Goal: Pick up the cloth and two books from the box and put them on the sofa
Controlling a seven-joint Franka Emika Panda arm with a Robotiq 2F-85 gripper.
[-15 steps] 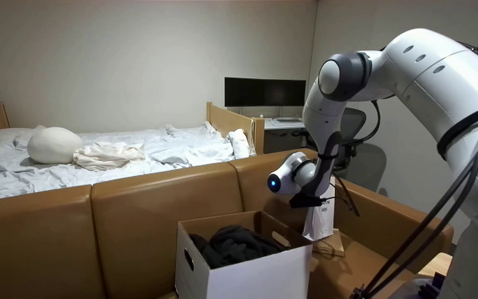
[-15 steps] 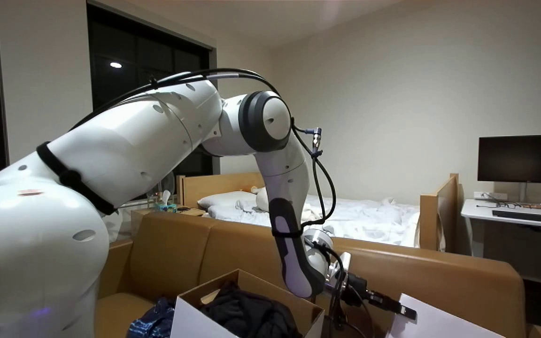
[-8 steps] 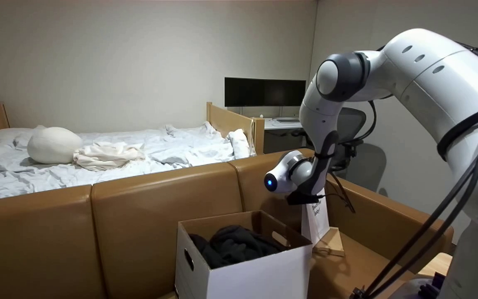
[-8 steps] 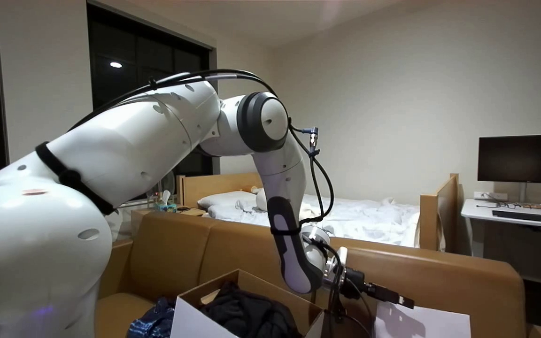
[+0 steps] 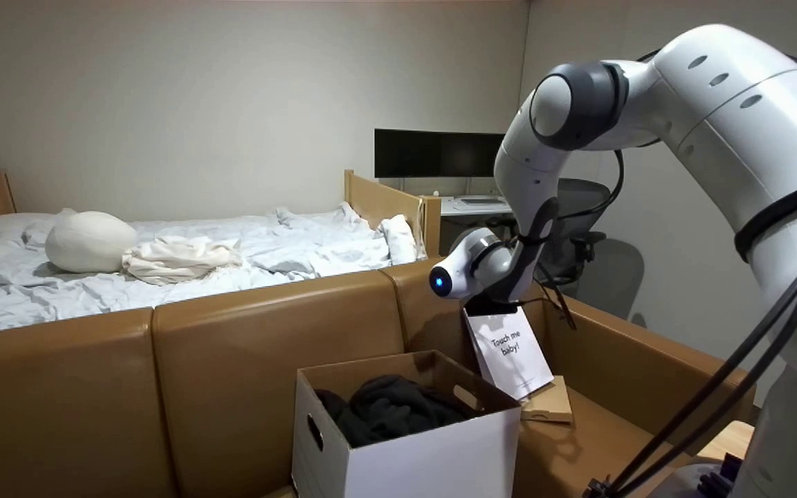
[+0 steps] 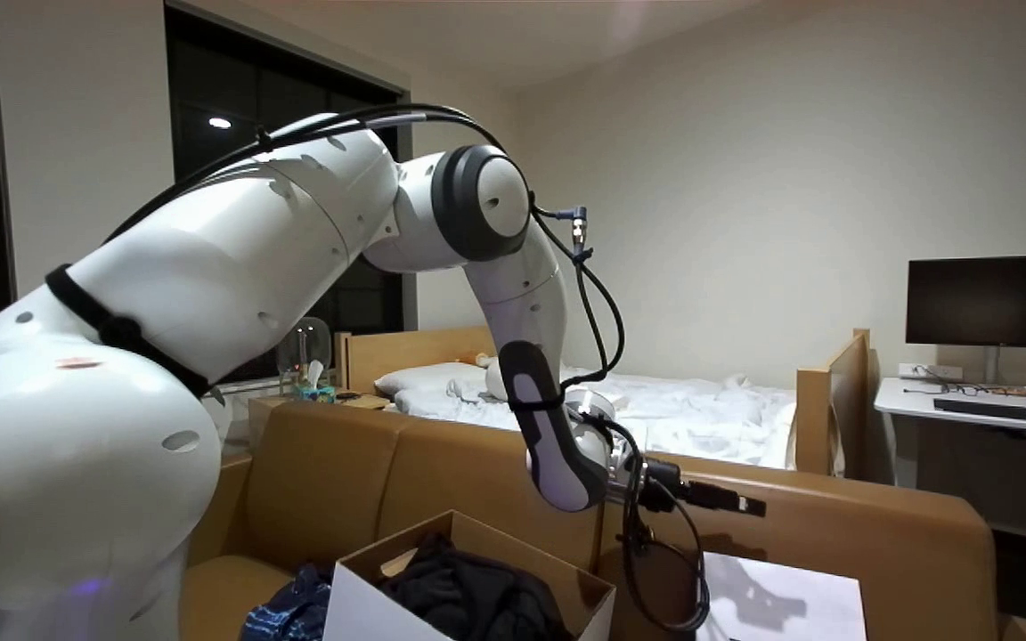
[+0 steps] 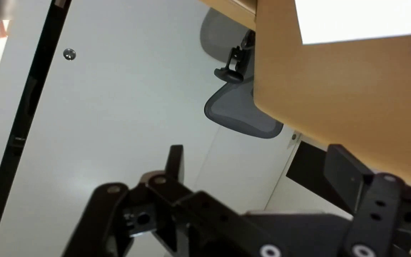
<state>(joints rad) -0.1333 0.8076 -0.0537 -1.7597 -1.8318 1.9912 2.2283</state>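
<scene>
Can count one gripper (image 7: 259, 167) on one arm (image 6: 228, 258), released, with two fingers (image 7: 346, 178) parted wide, hanging above one white book (image 5: 509, 353) and apart from it. Reads "Touch me baby!" in print, tilted toward the backrest of one sofa (image 5: 277, 332). Just beside the book, on the seat, can find one flat brown packet (image 5: 549, 401); cannot tell if touching. Can see one white box (image 5: 433, 460), in front of the backrest, with one black cloth (image 5: 398, 411) heaped inside it in both exterior views. Beside the box, can spot one dark blue bundle (image 6: 295, 605). For surface, have smooth tan-brown leather, seamed into padded cushions. Behind the sofa, can see one bed (image 5: 385, 204) with two wooden ends and white sheets (image 5: 315, 242), bearing one round white object (image 5: 90, 242) and one cream heap of fabric (image 5: 180, 259). Beyond, can make out one desk (image 6: 909, 408), one monitor (image 6: 994, 303), one grey chair (image 5: 578, 194), pale walls (image 6: 745, 223) and dark windows (image 6: 317, 107).
</scene>
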